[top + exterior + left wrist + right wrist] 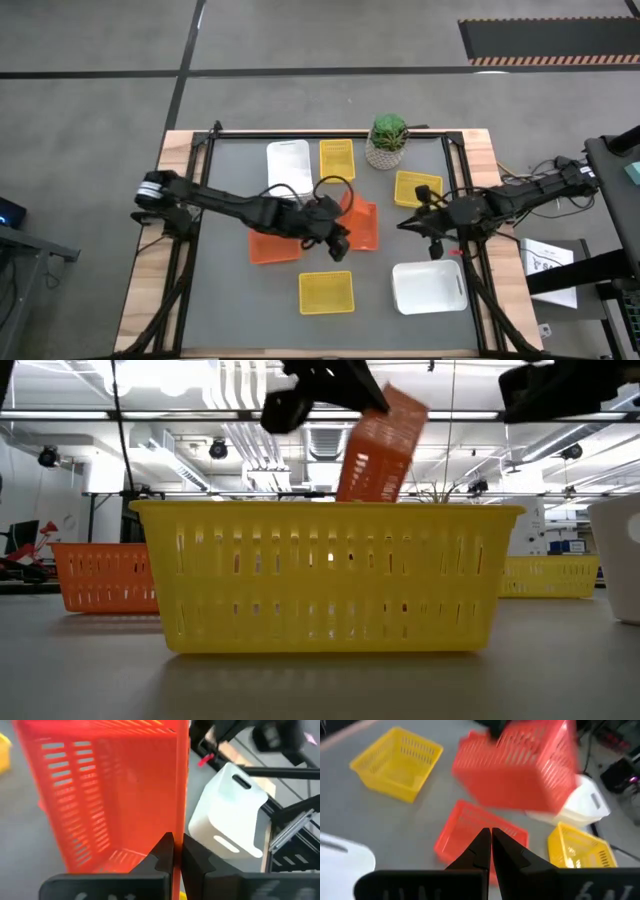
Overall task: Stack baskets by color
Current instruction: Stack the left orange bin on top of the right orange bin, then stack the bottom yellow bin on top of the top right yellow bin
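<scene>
Orange basket in the air, pinched by one wall

Left end effector (174, 851) clamps the tilted orange basket (362, 226) at frame centre by its rim; it could swing or slip. Right end effector (490, 845) waits closed, empty.

orange baskets (365, 226), yellow baskets (326, 291), white baskets (429, 287), green plant (389, 130), grey table (230, 300)

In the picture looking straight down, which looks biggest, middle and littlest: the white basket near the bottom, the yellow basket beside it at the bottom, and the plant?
1. White basket, looks biggest.
2. Yellow basket, somewhat smaller.
3. Plant in its pot, littlest.
The plant stands taller, nearer the camera, yet it looks smallest anyway.
</scene>
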